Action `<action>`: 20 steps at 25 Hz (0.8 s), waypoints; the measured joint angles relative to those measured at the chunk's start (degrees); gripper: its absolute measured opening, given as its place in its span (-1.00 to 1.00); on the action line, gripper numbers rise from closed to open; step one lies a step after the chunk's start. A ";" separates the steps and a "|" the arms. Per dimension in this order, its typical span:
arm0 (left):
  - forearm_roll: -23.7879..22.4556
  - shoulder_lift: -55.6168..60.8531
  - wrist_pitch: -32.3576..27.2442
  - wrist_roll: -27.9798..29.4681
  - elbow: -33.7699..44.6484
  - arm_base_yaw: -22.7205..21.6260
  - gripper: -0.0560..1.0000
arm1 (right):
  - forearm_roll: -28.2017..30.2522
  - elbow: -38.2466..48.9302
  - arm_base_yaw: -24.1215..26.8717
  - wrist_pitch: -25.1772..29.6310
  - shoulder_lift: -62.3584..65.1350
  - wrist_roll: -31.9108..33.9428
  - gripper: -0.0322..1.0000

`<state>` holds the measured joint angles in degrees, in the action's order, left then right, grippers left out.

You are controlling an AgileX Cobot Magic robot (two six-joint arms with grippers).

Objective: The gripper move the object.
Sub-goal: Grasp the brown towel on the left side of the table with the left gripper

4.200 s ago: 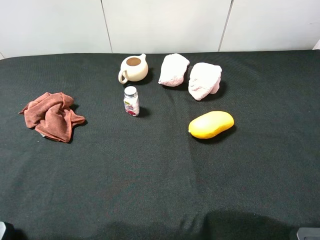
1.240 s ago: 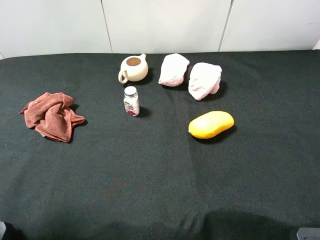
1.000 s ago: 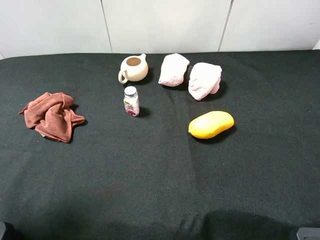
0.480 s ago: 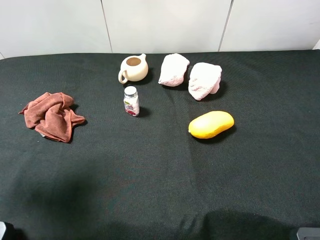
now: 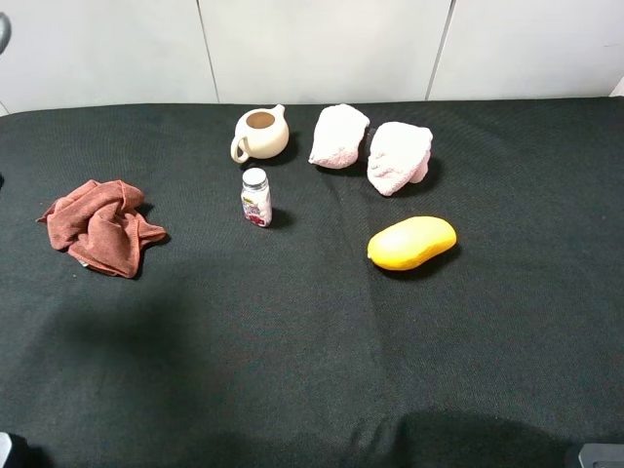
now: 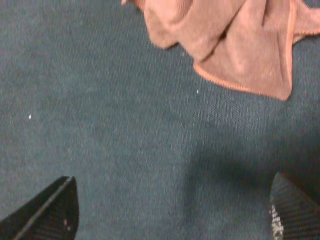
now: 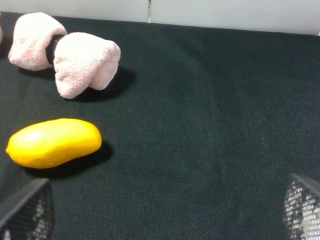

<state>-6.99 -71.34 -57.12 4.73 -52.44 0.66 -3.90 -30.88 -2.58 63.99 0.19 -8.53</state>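
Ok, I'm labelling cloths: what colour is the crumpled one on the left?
The crumpled cloth is rust-brown with an orange hem; clearest in the left wrist view.

teapot (image 5: 261, 134), bottle (image 5: 255, 197) and mango (image 5: 411, 243) on black table (image 5: 292, 341).

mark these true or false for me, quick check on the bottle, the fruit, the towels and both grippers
1. The small bottle stands upright on the near side of the teapot. True.
2. The yellow fruit lies on top of a pink towel. False: it lies on the black table cover, apart from both towels.
3. The left gripper is shut on the red cloth. False: its fingers stand apart and the cloth lies beyond them, untouched.
4. Two pink towels lie side by side to the right of the teapot. True.
5. The right gripper is open and holds nothing. True.
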 joint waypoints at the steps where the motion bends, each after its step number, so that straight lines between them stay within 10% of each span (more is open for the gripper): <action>1: 0.00 -1.36 0.05 0.00 -0.89 0.00 0.54 | 0.00 0.00 0.00 0.00 0.00 0.00 0.41; 20: -3.62 -16.76 6.77 -0.61 -7.25 1.25 0.54 | 0.00 0.00 0.00 -0.06 0.00 0.00 0.41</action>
<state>-10.61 -88.09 -50.35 4.12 -59.69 1.92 -3.90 -30.88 -2.58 63.93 0.19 -8.53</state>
